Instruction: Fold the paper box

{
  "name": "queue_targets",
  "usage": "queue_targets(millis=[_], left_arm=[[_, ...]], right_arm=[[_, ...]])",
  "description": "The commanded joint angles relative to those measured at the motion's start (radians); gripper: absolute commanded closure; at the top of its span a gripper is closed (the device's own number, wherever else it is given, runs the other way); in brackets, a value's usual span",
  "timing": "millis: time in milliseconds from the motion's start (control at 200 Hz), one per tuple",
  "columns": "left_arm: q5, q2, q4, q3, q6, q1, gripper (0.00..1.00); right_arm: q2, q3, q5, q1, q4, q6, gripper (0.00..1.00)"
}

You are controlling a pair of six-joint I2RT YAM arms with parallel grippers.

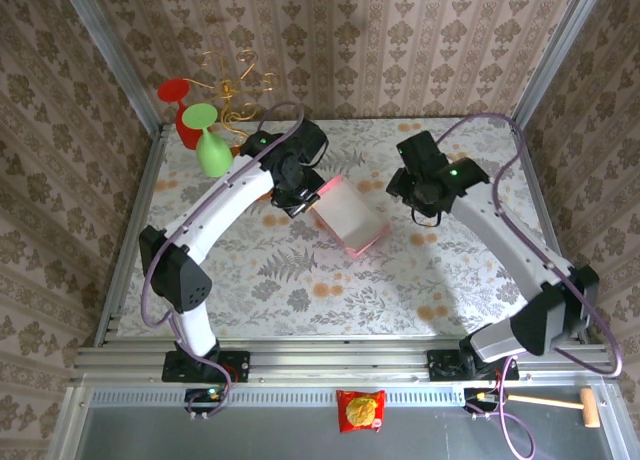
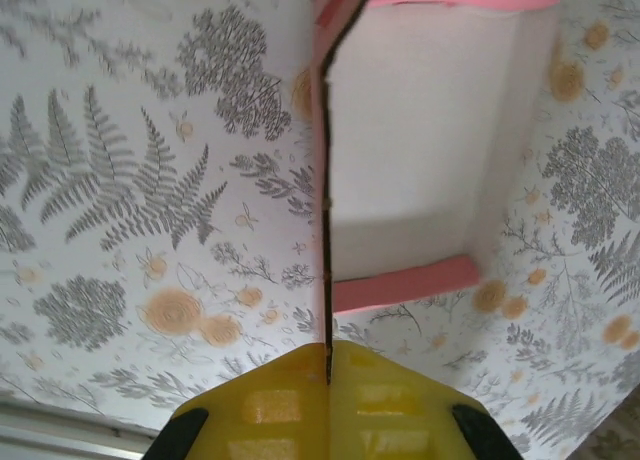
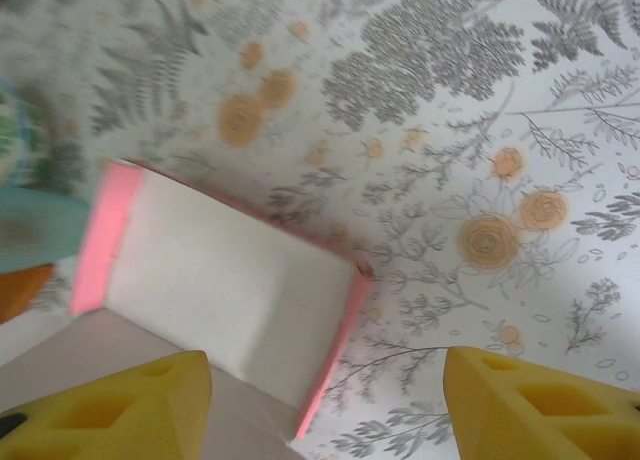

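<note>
Pink paper box (image 1: 350, 223) sits mid table (image 1: 250, 290), walls partly up. Left gripper (image 2: 328, 370) is pinched on one thin wall edge; right gripper (image 3: 325, 395) hangs above, fingers (image 3: 120, 400) wide apart. Risk: w/ a one-sided pinch the card may buckle or the box swing. Left wrist cam shows the edge-on grip; in top cam the wrist covers it.

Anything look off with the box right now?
Nothing looks spilled or torn. The paper box sits half-formed and diagonal, one wall pinched edge-on in the left gripper; the right gripper is open beside it.
</note>
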Motion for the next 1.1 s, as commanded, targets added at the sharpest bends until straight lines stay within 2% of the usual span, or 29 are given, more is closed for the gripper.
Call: queue_targets(millis=[0, 70, 125, 230, 440, 520, 580, 785, 910, 1095], left_arm=[[0.001, 0.027, -0.063, 0.068, 0.384, 0.031, 1.0], [-0.002, 0.06, -0.125, 0.13, 0.553, 0.053, 1.0], [0.039, 0.085, -0.133, 0.167, 0.733, 0.066, 1.0], [0.064, 0.147, -0.207, 0.255, 0.952, 0.081, 1.0], [-0.014, 0.267, -0.335, 0.46, 1.266, 0.067, 1.0], [0.03, 0.252, -0.305, 0.443, 1.343, 0.073, 1.0], [-0.006, 0.245, -0.312, 0.446, 1.375, 0.065, 1.0], [-0.086, 0.204, -0.276, 0.375, 1.464, 0.012, 1.0], [-0.142, 0.183, -0.224, 0.333, 1.527, -0.047, 1.0], [-0.147, 0.199, -0.236, 0.354, 1.548, -0.054, 1.0]], right_arm=[[-0.067, 0.016, -0.035, -0.003, 0.091, -0.097, 0.37], [-0.08, -0.018, -0.11, -0.023, 0.217, -0.188, 0.39], [-0.088, -0.062, -0.202, -0.044, 0.328, -0.256, 0.42], [-0.09, -0.136, -0.343, -0.072, 0.523, -0.364, 0.43], [-0.108, -0.364, -0.507, -0.095, 0.9, -0.664, 0.42], [-0.121, -0.497, -0.56, -0.095, 1.107, -0.804, 0.41], [-0.119, -0.562, -0.571, -0.096, 1.214, -0.91, 0.39], [0.001, -0.506, -0.645, -0.096, 1.126, -1.157, 0.4], [0.072, -0.454, -0.663, -0.081, 1.1, -1.214, 0.42], [0.126, -0.426, -0.678, -0.077, 1.097, -1.242, 0.43]])
